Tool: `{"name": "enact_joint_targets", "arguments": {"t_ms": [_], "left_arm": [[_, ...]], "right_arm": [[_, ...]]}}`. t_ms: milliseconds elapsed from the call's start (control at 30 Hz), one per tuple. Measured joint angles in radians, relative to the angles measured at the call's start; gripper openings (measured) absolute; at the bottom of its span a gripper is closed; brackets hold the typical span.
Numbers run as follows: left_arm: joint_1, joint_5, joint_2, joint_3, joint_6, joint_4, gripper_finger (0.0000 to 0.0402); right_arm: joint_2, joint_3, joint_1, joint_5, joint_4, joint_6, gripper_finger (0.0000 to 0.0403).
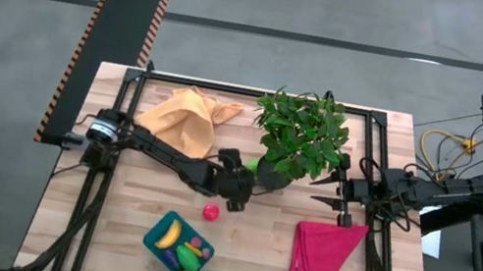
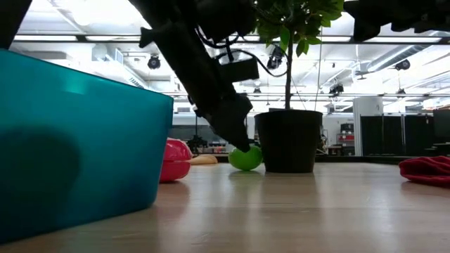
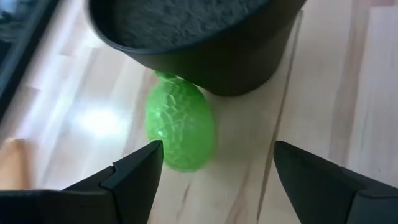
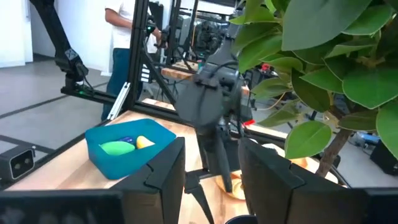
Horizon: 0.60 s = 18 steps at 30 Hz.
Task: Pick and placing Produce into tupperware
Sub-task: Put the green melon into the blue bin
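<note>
A green knobbly toy fruit (image 3: 180, 130) lies on the table against the foot of the black plant pot (image 3: 205, 50); the low view shows this green fruit (image 2: 245, 159) too. My left gripper (image 3: 214, 168) is open just above and in front of it, touching nothing. A red toy fruit (image 1: 211, 212) lies on the table between that gripper and the teal tub (image 1: 155, 230). The tub holds a yellow banana (image 1: 168, 233) and green and purple pieces. My right gripper (image 1: 328, 192) waits open, right of the pot.
The leafy potted plant (image 1: 300, 134) stands at mid-table, right beside my left gripper (image 1: 237, 192). An orange-yellow cloth (image 1: 187, 116) lies at the far left and a magenta cloth (image 1: 325, 255) at the near right. A person stands in the room beyond the table (image 4: 121, 37).
</note>
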Motion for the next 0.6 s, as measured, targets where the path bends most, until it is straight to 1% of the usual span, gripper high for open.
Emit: {"name": "enact_joint_targets", "arguments": {"t_ms": [100, 367, 533, 600], "left_arm": [[0.024, 0.053, 0.001, -0.001, 0.022, 0.005, 0.029], [0.056, 0.068, 0.001, -0.002, 0.056, 0.024, 0.029], [0.087, 0.16, 0.001, 0.0, 0.077, 0.073, 0.029], [0.102, 0.175, 0.001, 0.0, 0.077, 0.078, 0.029]], "right_arm": [[0.0, 0.0, 0.0, 0.0, 0.0, -0.003, 0.0143], [0.0, 0.0, 0.0, 0.002, -0.001, -0.01, 0.0148], [0.0, 0.0, 0.0, 0.025, -0.002, -0.003, 0.0142], [0.0, 0.0, 0.0, 0.027, -0.002, -0.002, 0.0139]]}}
